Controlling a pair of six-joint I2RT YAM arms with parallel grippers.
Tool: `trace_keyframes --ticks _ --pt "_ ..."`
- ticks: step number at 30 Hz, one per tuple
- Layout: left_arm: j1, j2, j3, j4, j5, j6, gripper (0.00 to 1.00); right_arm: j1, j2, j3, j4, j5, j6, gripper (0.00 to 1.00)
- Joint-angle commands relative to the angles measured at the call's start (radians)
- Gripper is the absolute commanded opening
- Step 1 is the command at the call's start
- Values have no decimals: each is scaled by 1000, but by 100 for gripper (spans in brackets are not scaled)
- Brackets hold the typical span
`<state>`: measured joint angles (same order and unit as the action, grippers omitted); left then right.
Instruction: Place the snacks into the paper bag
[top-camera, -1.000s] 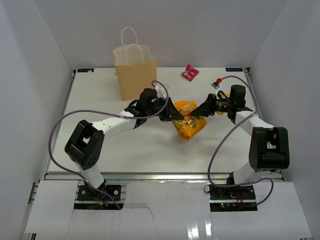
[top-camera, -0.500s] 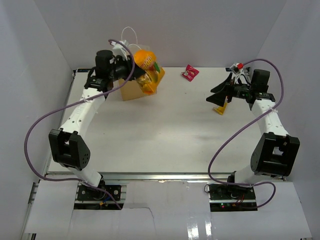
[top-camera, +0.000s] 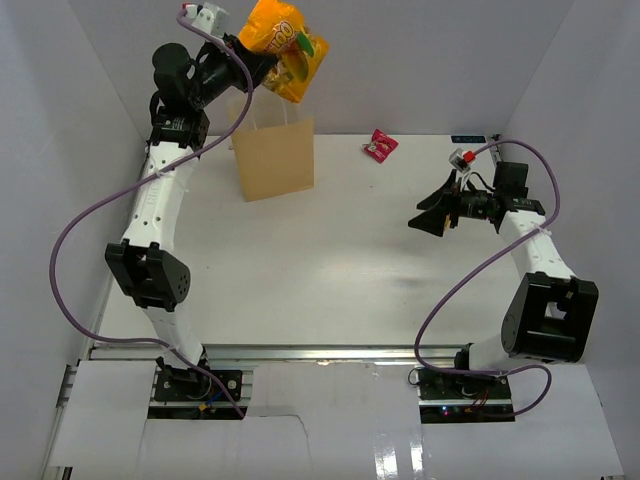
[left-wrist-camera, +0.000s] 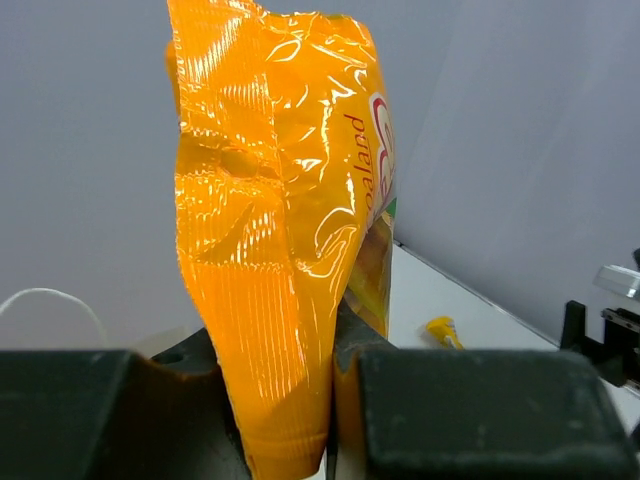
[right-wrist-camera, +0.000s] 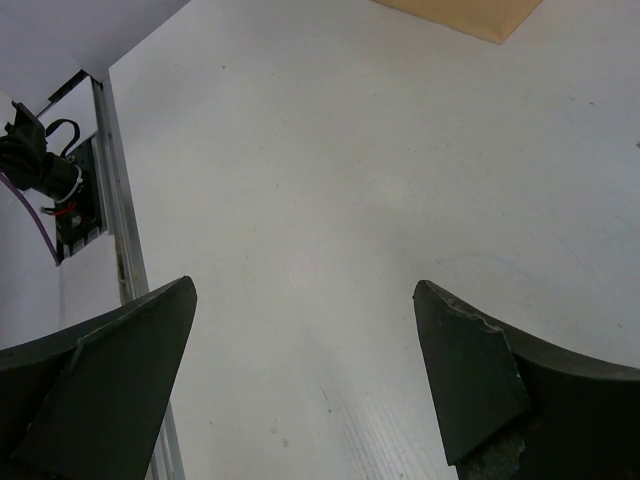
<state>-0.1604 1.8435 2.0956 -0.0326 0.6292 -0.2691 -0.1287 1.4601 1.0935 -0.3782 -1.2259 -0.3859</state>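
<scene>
One snack bag (top-camera: 285, 45) above the paper bag (top-camera: 275, 160)
Left end effector (top-camera: 258, 66) clamps it; right end effector (top-camera: 430, 215) gapes; lowering should follow.

I read the counter (top-camera: 330, 275) as bare across its middle and near half, so either end effector can pass there. The paper bag (top-camera: 273, 158) stands upright at the far left, the left end effector (top-camera: 262, 68) clamps the orange bag (top-camera: 288, 48) high over it, and a pink packet (top-camera: 380, 146) lies at the far edge. The right end effector (top-camera: 428, 215), jaws spread, occupies the right side, and white walls (top-camera: 60, 120) close off left, back and right.
</scene>
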Motion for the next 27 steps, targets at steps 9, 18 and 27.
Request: trace_keyframes --ticks 9,18,27 --pt "59 108 176 230 -189 171 13 -2 -40 -59 -65 -18 -76 95" --pt "117 129 104 250 -109 93 13 -2 -47 -87 -74 -4 -88 95" --pt "131 39 -121 255 -52 122 41 -2 -23 -21 -185 67 -218 95"
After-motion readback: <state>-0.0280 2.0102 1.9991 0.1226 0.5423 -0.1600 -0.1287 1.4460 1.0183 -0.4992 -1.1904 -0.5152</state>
